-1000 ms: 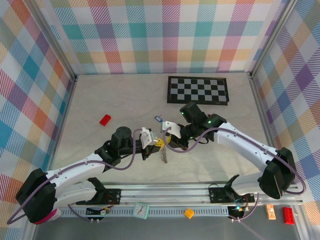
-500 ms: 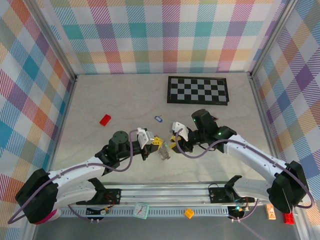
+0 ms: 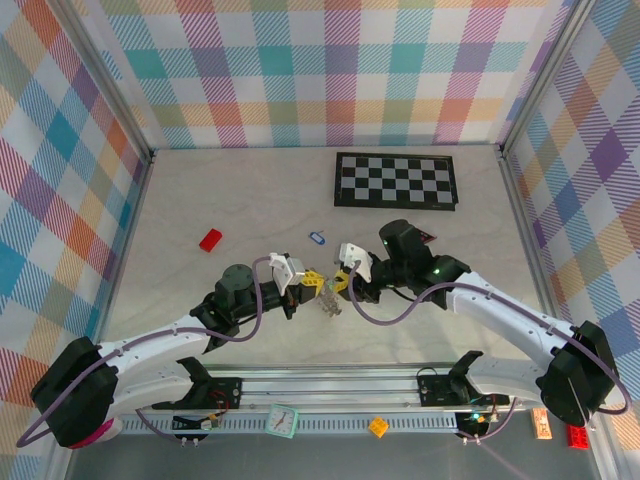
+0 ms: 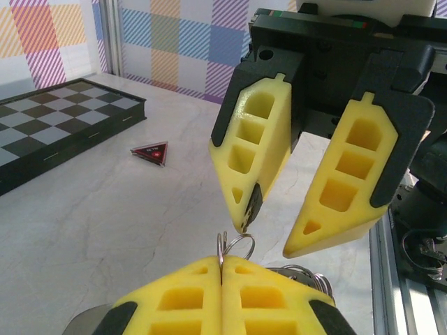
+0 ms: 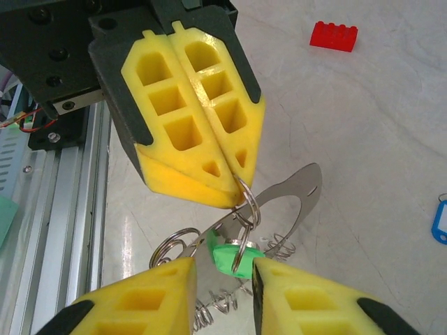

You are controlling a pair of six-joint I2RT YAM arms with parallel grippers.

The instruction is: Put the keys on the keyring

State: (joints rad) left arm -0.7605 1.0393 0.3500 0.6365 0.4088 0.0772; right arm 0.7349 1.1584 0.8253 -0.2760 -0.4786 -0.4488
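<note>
At mid-table, left end effector [image 5: 234, 183] pinching keyring [image 5: 246, 209]

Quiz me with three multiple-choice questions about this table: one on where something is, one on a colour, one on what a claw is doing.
1. Where is the small blue plastic key tag?
A. loose on the pale table
B. hung on a ring
C. inside a cup

2. What colour is the little key tag among the thin silvery metal rings of the keyring?
A. red
B. green
C. purple

3. How do the yellow fingers of the left gripper stand?
A. wide apart
B. shut on a ring of the keyring
C. shut on nothing

Answers:
1 A: in the top view it lies alone on bare table.
2 B: the right wrist view shows it green, between the open fingers of the right gripper.
3 B: both wrist views show them pressed together with a ring at their tips.
</note>
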